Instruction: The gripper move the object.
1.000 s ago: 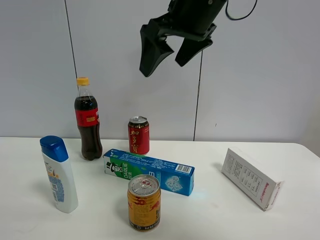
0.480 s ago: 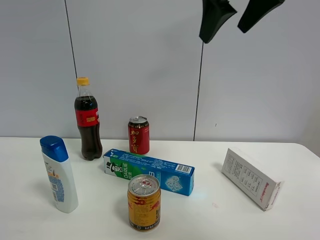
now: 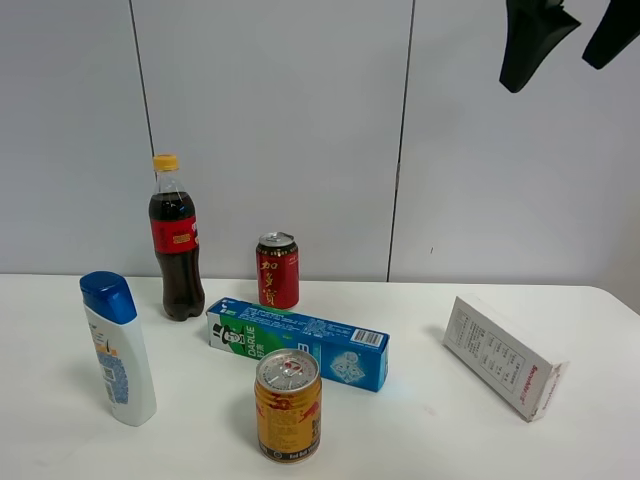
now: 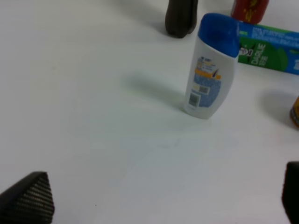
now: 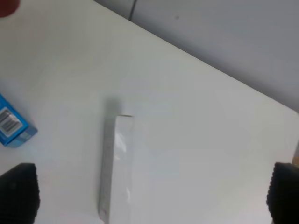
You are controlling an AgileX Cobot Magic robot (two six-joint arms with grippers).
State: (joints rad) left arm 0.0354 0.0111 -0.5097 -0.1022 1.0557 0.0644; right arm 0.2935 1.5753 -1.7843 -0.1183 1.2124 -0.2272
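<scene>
Two black fingers of the right end effector (image 3: 570, 40) hang spread wide and empty, high above the right side of the tabletop (image 3: 420, 420). The toothpaste box (image 3: 298, 343) lies flat near the middle, between the red can (image 3: 277, 270) behind and the gold can (image 3: 288, 404) just in front. A good approach descends leftward, aligns across the box's narrow width, and clears both cans.
</scene>
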